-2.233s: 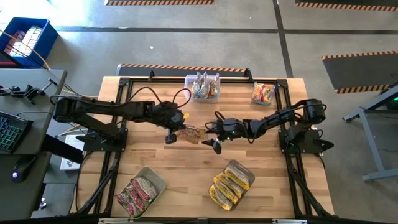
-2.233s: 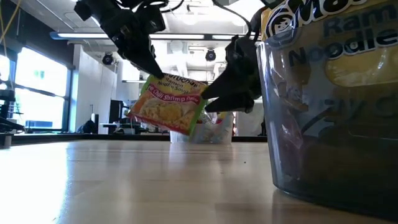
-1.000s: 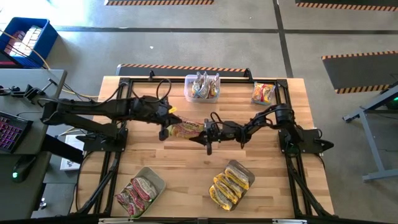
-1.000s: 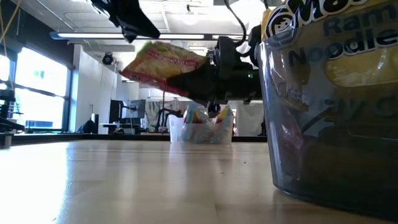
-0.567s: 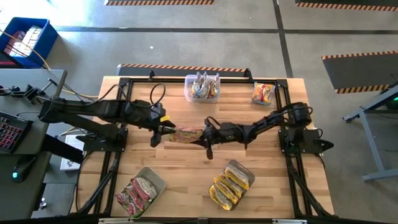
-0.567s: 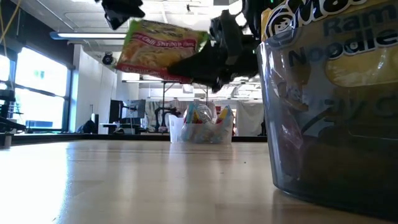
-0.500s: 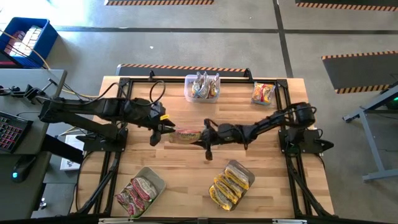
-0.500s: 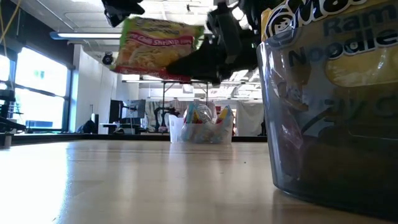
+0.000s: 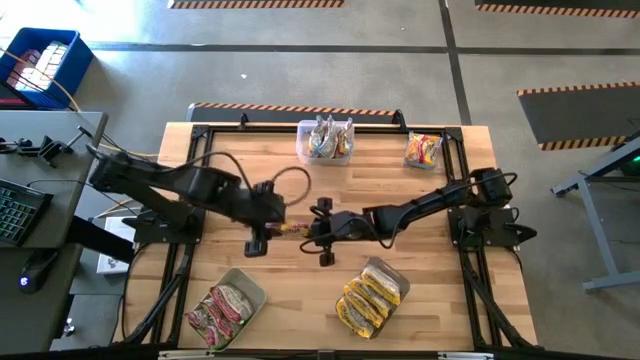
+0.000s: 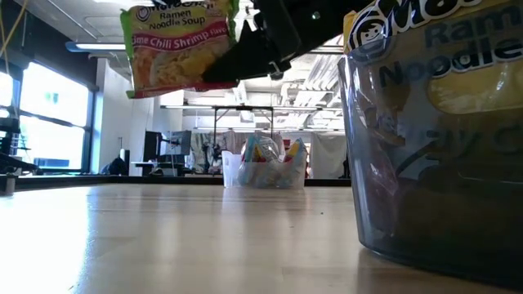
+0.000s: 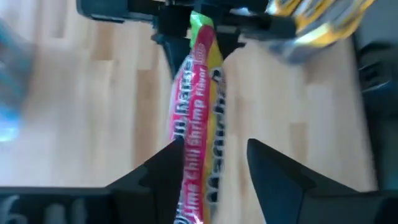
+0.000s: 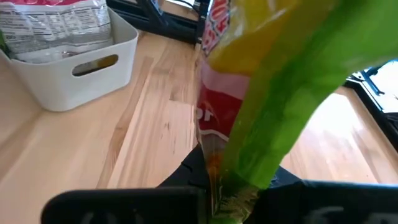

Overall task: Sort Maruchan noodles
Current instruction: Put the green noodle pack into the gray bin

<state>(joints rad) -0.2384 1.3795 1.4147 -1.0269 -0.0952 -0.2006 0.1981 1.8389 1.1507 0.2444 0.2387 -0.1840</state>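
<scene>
Fingers (image 12: pixel 193 177) seemingly pinch packet (image 10: pixel 176 49) aloft.

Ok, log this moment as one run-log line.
phase: mid-air handover | right gripper: shut on Lime Chili Shrimp packet | left gripper: open above packet | packet: above table, between both arms

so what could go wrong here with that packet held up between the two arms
The Lime Chili Shrimp packet hangs well above the table, pinched at one edge by the right gripper, so it could slip and drop. The left gripper is above the packet with its fingers apart; closing on it and pulling might tear the wrapper.
</scene>
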